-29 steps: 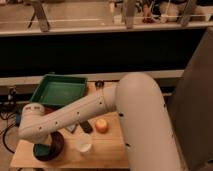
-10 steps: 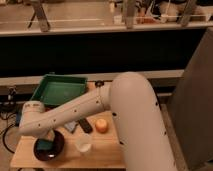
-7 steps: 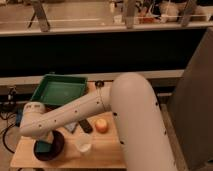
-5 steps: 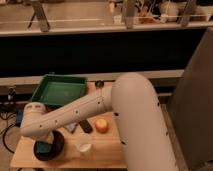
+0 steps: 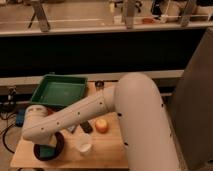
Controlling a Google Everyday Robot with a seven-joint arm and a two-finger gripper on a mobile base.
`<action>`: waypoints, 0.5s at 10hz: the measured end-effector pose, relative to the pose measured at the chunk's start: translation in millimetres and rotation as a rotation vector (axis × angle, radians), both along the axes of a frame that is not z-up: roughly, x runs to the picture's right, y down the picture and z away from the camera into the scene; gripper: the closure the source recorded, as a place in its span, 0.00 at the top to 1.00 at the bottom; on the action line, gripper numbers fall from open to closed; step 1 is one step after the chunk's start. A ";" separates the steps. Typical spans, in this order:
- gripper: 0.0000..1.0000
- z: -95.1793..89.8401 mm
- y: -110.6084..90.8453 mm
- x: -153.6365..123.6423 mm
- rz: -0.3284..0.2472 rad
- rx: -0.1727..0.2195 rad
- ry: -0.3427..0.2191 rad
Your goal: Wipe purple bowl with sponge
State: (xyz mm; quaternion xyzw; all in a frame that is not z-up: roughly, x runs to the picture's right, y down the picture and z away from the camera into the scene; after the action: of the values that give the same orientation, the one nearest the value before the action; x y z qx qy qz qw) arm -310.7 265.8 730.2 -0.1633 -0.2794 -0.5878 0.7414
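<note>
The purple bowl (image 5: pixel 56 146) sits at the front left corner of the wooden table (image 5: pixel 107 150). A blue-green sponge (image 5: pixel 47 151) shows inside it, under the arm's end. My gripper (image 5: pixel 41 145) is at the end of the white arm (image 5: pixel 75 117), which reaches from the right down to the left. It is down at the bowl, mostly hidden behind the wrist. Whether it holds the sponge is hidden.
A green tray (image 5: pixel 57 92) lies at the back left of the table. An orange fruit (image 5: pixel 102 126), a dark small object (image 5: pixel 86 127) and a white cup (image 5: pixel 85 147) sit right of the bowl. A blue object (image 5: pixel 20 118) is at the left edge.
The arm's end has shifted slightly back and forth over the bowl. The other objects have not moved.
</note>
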 end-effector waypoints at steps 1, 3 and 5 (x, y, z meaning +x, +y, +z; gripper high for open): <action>0.00 -0.2 -2.6 5.4 -0.004 0.008 0.010; 0.00 3.7 -7.3 9.9 -0.005 0.020 0.034; 0.00 13.9 -12.3 11.3 0.003 0.031 0.055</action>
State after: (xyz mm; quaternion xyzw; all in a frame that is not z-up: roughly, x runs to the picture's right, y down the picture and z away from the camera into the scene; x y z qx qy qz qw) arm -299.4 253.4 744.1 -0.1675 -0.2502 -0.5861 0.7522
